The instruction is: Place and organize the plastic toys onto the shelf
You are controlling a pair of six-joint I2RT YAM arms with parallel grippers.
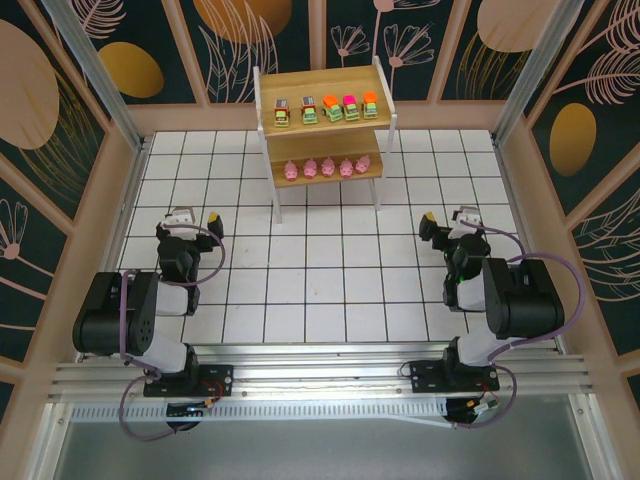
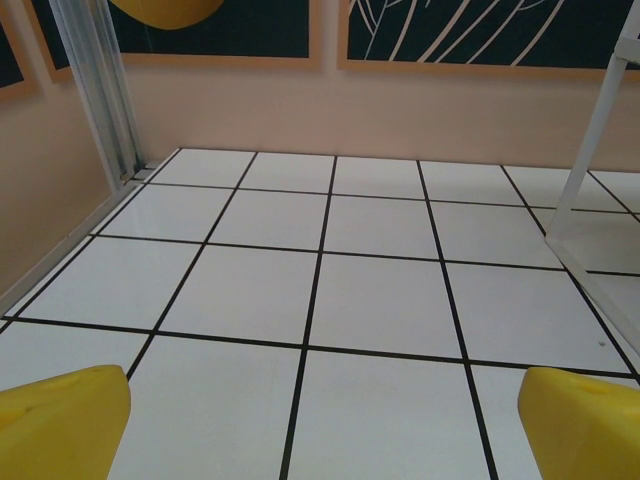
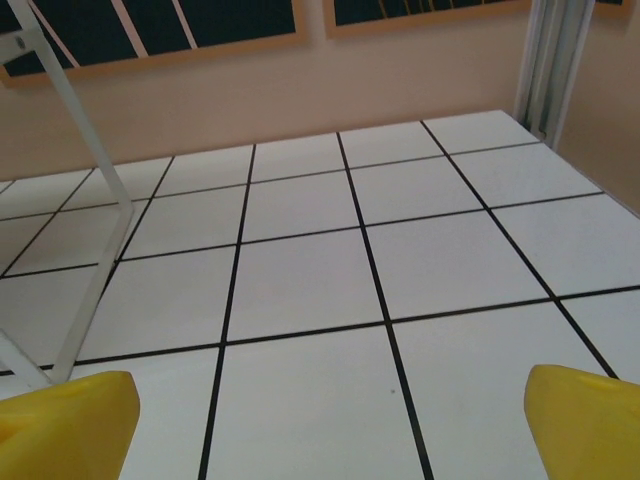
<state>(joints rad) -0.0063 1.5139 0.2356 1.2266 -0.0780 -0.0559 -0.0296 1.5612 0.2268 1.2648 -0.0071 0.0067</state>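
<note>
Judging by the layout, the sorting looks complete, so the step in hand is simply to hold clear. The shelf stands at 12 o'clock on the white tiled table. Five toy vehicles line its upper board and five pink pigs sit in a row on the lower one.

The left gripper sits at 9 o'clock and the right gripper at 3 o'clock, both well apart from the shelf. Each is spread wide and holds nothing, with yellow fingertips at opposite lower corners of their wrist views and bare tile between.

To do this well, any parking move should sweep low and away from the thin white legs, since a nudge could topple the rows.

The tiles look smooth and flat. Peach-framed walls with dark leaf-print panels and aluminium posts enclose the table.
</note>
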